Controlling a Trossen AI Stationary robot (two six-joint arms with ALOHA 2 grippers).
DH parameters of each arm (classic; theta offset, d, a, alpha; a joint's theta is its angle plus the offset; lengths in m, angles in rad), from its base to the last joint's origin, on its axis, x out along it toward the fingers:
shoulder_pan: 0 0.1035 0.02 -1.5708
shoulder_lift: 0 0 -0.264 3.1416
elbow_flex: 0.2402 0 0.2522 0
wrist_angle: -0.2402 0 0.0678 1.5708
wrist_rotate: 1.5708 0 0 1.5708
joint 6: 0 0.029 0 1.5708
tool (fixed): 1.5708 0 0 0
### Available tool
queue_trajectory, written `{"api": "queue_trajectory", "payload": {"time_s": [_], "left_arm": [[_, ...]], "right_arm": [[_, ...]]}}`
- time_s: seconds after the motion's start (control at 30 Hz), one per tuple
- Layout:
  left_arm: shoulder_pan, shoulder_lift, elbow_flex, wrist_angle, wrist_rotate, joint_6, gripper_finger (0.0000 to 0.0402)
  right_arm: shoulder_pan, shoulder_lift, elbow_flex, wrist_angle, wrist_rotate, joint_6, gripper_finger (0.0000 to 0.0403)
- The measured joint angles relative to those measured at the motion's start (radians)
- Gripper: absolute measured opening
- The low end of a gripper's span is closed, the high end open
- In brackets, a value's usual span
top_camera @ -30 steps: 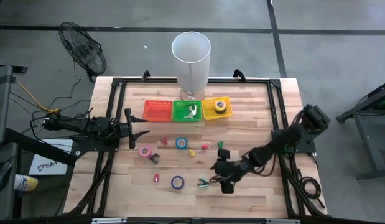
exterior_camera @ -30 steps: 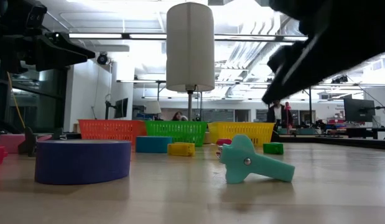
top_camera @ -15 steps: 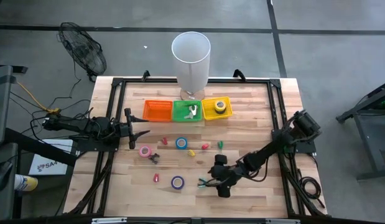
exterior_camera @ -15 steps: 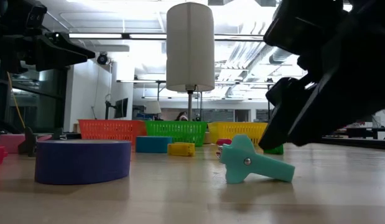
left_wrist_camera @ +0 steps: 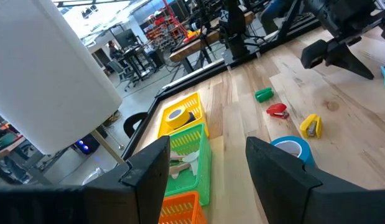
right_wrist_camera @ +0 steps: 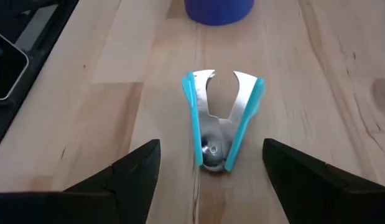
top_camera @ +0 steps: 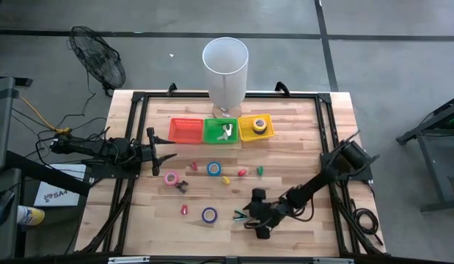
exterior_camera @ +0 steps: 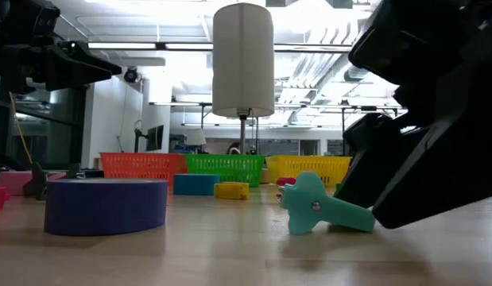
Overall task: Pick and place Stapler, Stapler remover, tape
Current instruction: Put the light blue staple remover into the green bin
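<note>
The teal stapler remover (right_wrist_camera: 222, 121) lies flat on the wood near the table's near edge (top_camera: 240, 215), jaws pointing at the purple tape roll (top_camera: 209, 215). My right gripper (right_wrist_camera: 211, 144) is open and low over the table. Its fingers stand on either side of the remover's hinge end, and no touch shows. In the low view the gripper's dark body (exterior_camera: 424, 171) stands close behind the remover (exterior_camera: 325, 208). My left gripper (top_camera: 168, 152) waits open at the table's left side. A blue roll (top_camera: 213, 169) and a pink roll (top_camera: 171, 178) lie mid-table.
Orange (top_camera: 185, 130), green (top_camera: 221, 131) and yellow (top_camera: 246, 132) baskets stand in a row at the far side before a tall white cylinder (top_camera: 225, 70); the yellow one holds a tape roll (top_camera: 259, 125). Small red, yellow and green staplers (top_camera: 242, 173) lie scattered mid-table. Bare wood lies right of the remover.
My right gripper has moved down and toward the table's near left, closing on the teal stapler remover until its open fingers flank the hinge end. The remover has stayed in place.
</note>
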Motion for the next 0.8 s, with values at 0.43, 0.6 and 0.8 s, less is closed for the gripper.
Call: {"api": "queue_trajectory", "payload": {"time_s": [0.43,0.6,0.8], "left_arm": [[0.0,0.0,0.0,0.0,0.0,0.0,0.0207],[0.0,0.0,0.0,0.0,0.0,0.0,0.0207],[0.0,0.0,0.0,0.0,0.0,0.0,0.0207]], "right_arm": [[0.047,0.117,0.002,0.192,0.209,-0.062,0.0275],[0.045,0.124,0.002,0.197,0.219,-0.066,0.0275],[0.032,0.127,0.0,0.224,0.242,-0.087,0.0271]]}}
